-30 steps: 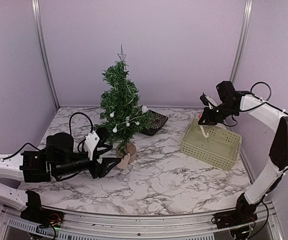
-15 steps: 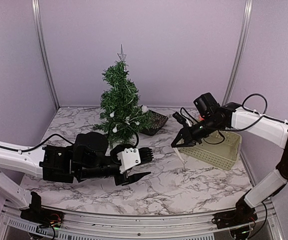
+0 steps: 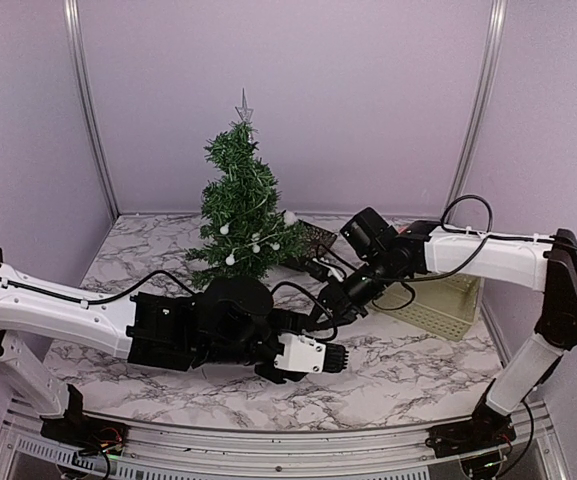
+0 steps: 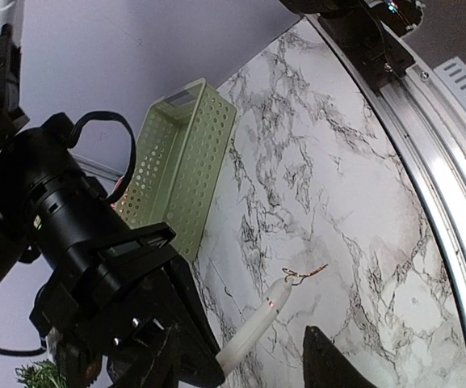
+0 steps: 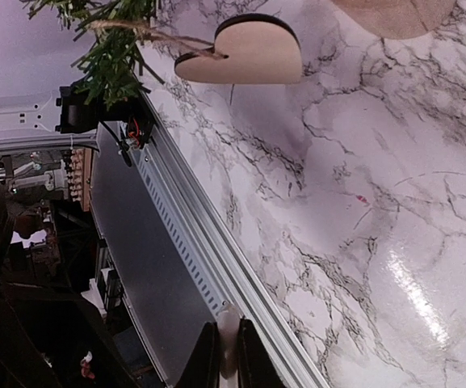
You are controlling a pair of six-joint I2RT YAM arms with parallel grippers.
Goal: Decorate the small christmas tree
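In 1 second both arms swung to the middle of the table [image 3: 408, 375]. Our right gripper [image 3: 330, 300], clenched on a white hooked ornament [image 4: 253, 327] (from the basket [image 3: 448, 300]), meets our left gripper [image 4: 245, 368], jaws apart. We expect a handover. The small christmas tree [image 3: 240, 215] stands behind.

A dark-green bristly miniature fir tree [image 3: 240, 205] carries white beads [image 3: 230, 259] and a silver star [image 3: 244, 104]. The white marble-patterned tabletop [image 3: 398, 380] is veined in grey. At right, a pale-green perforated plastic basket [image 3: 448, 305]. A slim white stick ornament [image 4: 257, 327] has a copper-brown hook.
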